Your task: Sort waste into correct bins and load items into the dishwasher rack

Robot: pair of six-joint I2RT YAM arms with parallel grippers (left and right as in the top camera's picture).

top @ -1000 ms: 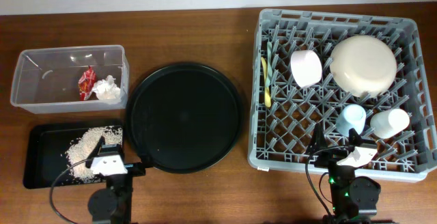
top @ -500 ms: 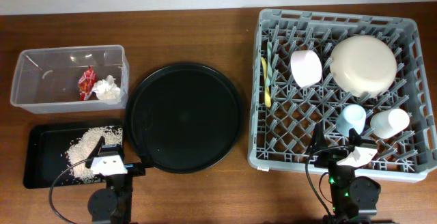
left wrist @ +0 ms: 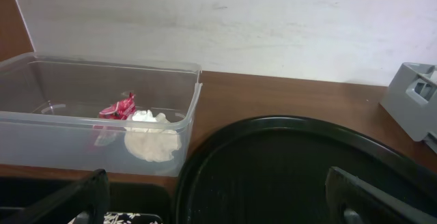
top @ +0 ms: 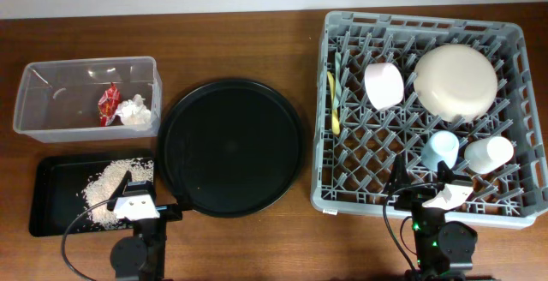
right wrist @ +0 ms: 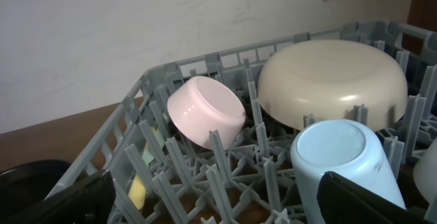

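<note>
Overhead: grey pegged dishwasher rack point(top: 411, 208), inverted cream bowl point(top: 455, 79).

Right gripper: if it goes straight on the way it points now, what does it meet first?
Probably the light blue cup, upside down close ahead of the open right gripper, slightly to its right. Pegs of the dishwasher rack rise beside it and may touch first; depth is unclear.

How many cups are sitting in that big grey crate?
3. The light blue cup and the white cup lie side by side toward the crate's near right corner, and a pink cup lies farther back to the left; none seems hidden.
</note>
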